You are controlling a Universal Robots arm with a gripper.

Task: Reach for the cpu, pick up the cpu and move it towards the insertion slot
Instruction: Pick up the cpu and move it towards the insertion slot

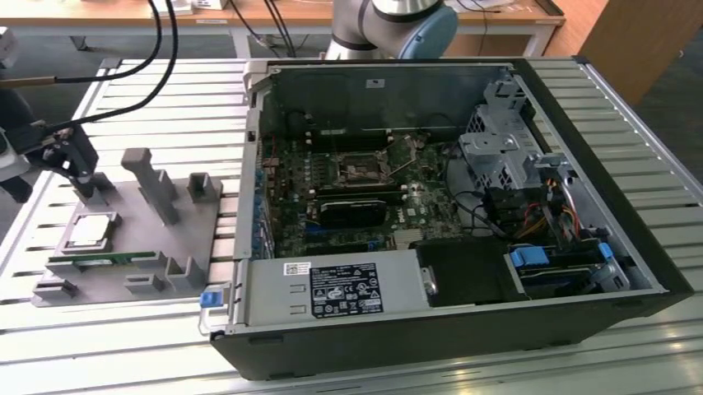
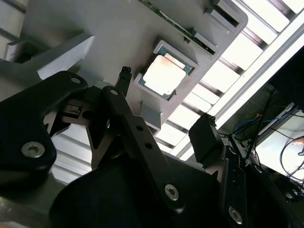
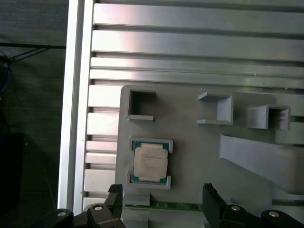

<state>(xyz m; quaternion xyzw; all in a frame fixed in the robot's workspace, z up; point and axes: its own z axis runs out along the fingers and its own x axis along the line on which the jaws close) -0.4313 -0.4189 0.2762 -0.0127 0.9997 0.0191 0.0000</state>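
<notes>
The main risk, as I judge it, is a bad grip on the cpu [image 3: 150, 160]: it lies flat in a shallow framed seat of the grey fixture [image 3: 190, 123], so the fingers [image 2: 124, 72] have little edge to catch; if they come down off-centre they could land on the seat's raised corners or on the chip's top, and tip or scrape it; the memory stick [image 3: 164, 206] lies just beside the seat, on the side nearest the hand [image 3: 161, 194], and a finger could strike it; a loose pinch could also let the chip slip on the way to the slot [image 1: 360, 170], which sits well apart on the board inside the open case [image 1: 439, 346], where walls and cables crowd the approach. The hand is spread wide and empty; in both wrist views its two fingers stand apart, the chip lies ahead of them, and they touch nothing that I can see; in the exterior view it hangs over the fixture's far end at the exterior view's left, beyond the cpu, though its height above the fixture is hard to judge there; the arm [image 1: 396, 25] rises behind the case at the far side of the tabletop [image 1: 143, 90].
</notes>
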